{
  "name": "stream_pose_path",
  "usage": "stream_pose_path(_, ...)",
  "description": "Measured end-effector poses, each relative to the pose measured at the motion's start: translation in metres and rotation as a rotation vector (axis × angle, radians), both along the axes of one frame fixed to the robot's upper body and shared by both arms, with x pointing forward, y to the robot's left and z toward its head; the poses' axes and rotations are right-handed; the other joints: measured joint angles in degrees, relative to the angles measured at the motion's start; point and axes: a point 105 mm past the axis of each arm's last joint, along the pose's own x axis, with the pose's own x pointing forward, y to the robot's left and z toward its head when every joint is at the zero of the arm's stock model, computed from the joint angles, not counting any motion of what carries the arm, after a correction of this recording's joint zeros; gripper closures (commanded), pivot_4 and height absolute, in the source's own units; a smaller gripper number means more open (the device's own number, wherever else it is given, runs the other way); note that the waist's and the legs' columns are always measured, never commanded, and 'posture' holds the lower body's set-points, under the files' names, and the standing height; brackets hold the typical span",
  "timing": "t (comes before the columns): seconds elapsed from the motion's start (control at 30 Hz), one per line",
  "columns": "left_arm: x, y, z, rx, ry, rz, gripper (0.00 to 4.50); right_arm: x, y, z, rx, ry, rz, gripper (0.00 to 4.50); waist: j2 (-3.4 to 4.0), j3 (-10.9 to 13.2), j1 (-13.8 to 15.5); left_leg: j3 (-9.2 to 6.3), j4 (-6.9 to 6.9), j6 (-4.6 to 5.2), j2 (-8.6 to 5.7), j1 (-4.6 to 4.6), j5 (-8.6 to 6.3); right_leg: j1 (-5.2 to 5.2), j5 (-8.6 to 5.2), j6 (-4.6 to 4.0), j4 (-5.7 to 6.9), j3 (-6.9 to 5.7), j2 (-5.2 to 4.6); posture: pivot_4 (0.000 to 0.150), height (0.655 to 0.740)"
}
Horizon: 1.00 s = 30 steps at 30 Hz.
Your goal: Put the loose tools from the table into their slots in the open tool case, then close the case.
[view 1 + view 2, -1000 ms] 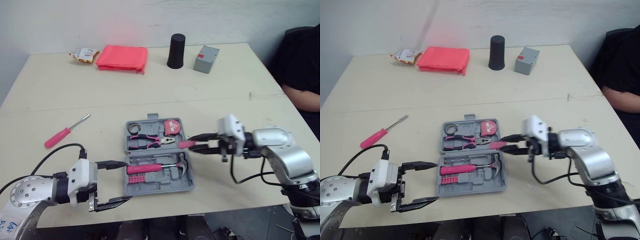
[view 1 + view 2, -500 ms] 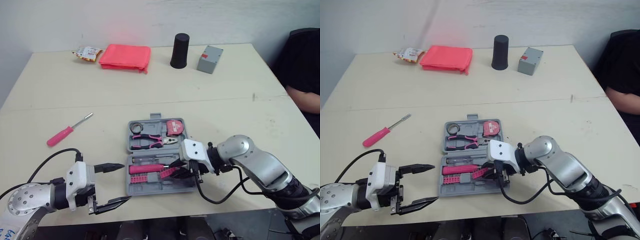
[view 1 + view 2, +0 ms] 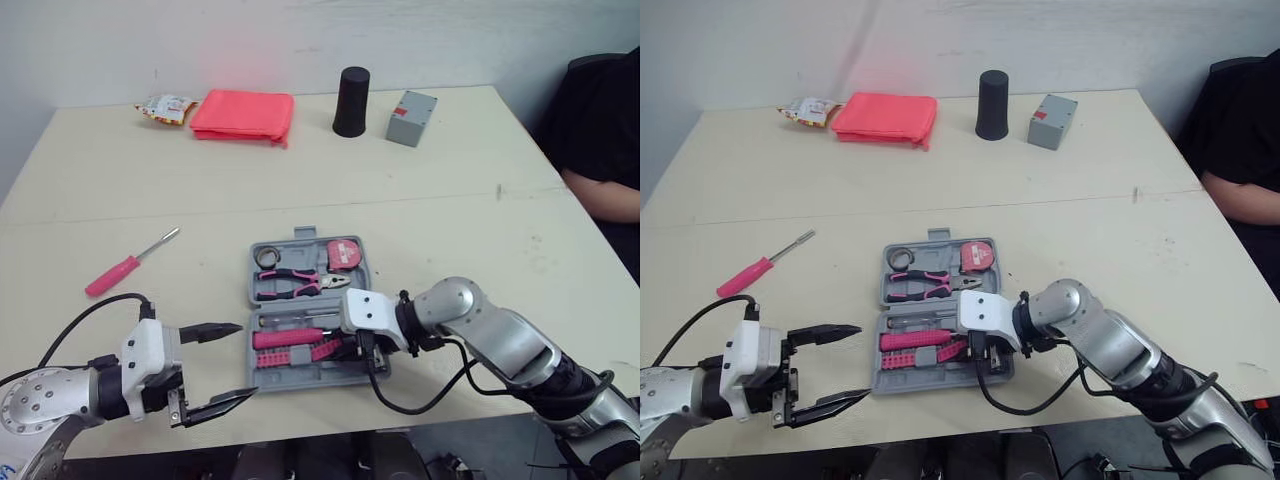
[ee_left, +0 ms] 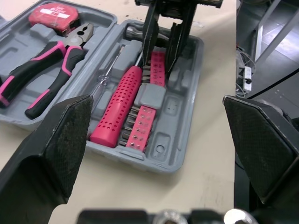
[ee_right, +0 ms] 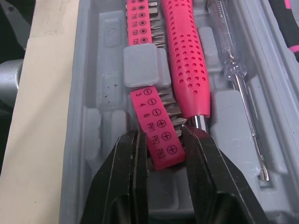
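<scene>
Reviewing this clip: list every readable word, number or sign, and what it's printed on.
"3 4 6 PH1 PH2 PH3", with circled minus and plus signs: pink bit strip in the tool case.
Numbers on second bit strip: "T10 T15 T20 T25".
Label on tape measure: blurred.
Red label on grey box, print on snack packet: too small.

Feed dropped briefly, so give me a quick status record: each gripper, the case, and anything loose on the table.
right gripper: inside the tool case, shut on the pink bit holder, beside the pink hammer handle
left gripper: open, hovering over the table at the case's front left
case: open; pliers and tape measure seated
loose: pink screwdriver, left of the case
</scene>
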Motion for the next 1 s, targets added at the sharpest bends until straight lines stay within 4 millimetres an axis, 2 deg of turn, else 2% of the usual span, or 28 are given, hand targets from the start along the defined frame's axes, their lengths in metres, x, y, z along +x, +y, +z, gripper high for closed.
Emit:
stream_pose_path(0.2,-0.001,-0.001,0.0,-0.004,0.0,0.01,0.0,0.0,0.003,0.0,-0.006,0.03,-0.013,3.76,-0.01,0.0,0.0,0.0,-0.01,-0.03,0.04,0.0,0.0,0.0,-0.01,-0.01,-0.01,0.0,0.02,0.15,0.74)
stream_pose_path(0.27,-0.001,-0.002,0.001,-0.007,-0.002,0.011,0.0,-0.001,0.004,0.0,-0.002,0.034,-0.015,2.73,-0.01,0.0,0.0,0.0,-0.01,-0.03,0.04,0.0,0.0,-0.01,-0.01,-0.01,-0.01,0.0,0.03,0.15,0.74)
stream_pose_path(0.33,-0.001,-0.002,0.001,-0.011,-0.003,0.012,0.0,-0.002,0.006,0.002,0.009,0.041,-0.003,1.99,-0.01,0.0,0.0,0.0,-0.02,-0.04,0.05,0.0,0.0,-0.01,-0.01,-0.02,-0.01,0.0,0.03,0.15,0.74)
stream_pose_path(0.43,-0.001,-0.002,0.0,-0.016,0.002,0.016,0.0,-0.009,0.006,0.002,0.025,0.062,0.046,0.5,-0.01,0.0,0.1,0.0,-0.01,-0.03,0.04,0.0,0.0,-0.01,-0.01,-0.02,-0.02,0.0,0.02,0.15,0.74)
stream_pose_path(0.53,-0.002,-0.001,-0.001,-0.016,0.008,0.021,0.0,-0.013,-0.004,0.012,0.063,0.086,0.097,0.5,-0.04,0.0,0.2,0.01,-0.01,-0.01,0.0,-0.02,-0.01,0.0,-0.01,-0.01,-0.03,0.01,0.0,0.15,0.74)
stream_pose_path(0.63,-0.002,0.001,-0.003,-0.019,0.014,0.028,0.0,-0.006,-0.018,0.042,0.19,0.06,0.141,0.5,-0.08,0.0,0.2,-0.01,-0.03,0.01,0.02,0.0,-0.02,0.04,-0.01,-0.01,-0.08,-0.02,0.04,0.15,0.74)
stream_pose_path(0.67,-0.001,0.001,-0.002,-0.021,0.011,0.03,0.0,-0.005,-0.018,0.046,0.225,0.057,0.15,0.5,-0.09,0.0,0.2,-0.01,-0.03,0.0,0.04,0.0,-0.02,0.04,-0.01,-0.01,-0.08,-0.02,0.06,0.15,0.74)
stream_pose_path(0.77,0.005,0.0,0.0,-0.027,-0.01,0.029,0.0,-0.004,-0.013,0.052,0.379,0.076,0.191,1.74,-0.1,0.0,0.2,0.01,-0.03,-0.02,0.07,0.02,-0.01,0.06,-0.01,-0.01,-0.06,-0.01,0.11,0.15,0.74)
stream_pose_path(0.87,0.008,-0.002,0.002,-0.03,-0.024,0.02,0.0,0.004,-0.02,0.037,0.36,0.049,0.195,3.41,-0.1,0.0,0.1,0.06,-0.01,0.0,0.04,0.02,-0.01,0.06,0.0,0.0,-0.06,0.0,0.1,0.15,0.74)
stream_pose_path(0.93,0.009,-0.004,0.003,-0.032,-0.03,0.016,0.0,0.013,-0.022,0.025,0.325,-0.008,0.194,4.35,-0.1,0.0,0.1,0.07,-0.01,0.0,0.03,0.02,-0.01,0.06,0.0,0.0,-0.05,-0.02,0.12,0.15,0.74)
stream_pose_path(1.0,0.009,-0.004,0.004,-0.033,-0.031,0.014,0.0,0.016,-0.019,0.019,0.316,-0.031,0.199,4.45,-0.1,0.0,0.1,0.08,-0.02,-0.02,0.06,0.02,0.0,0.02,0.0,0.0,-0.02,-0.02,0.15,0.15,0.74)
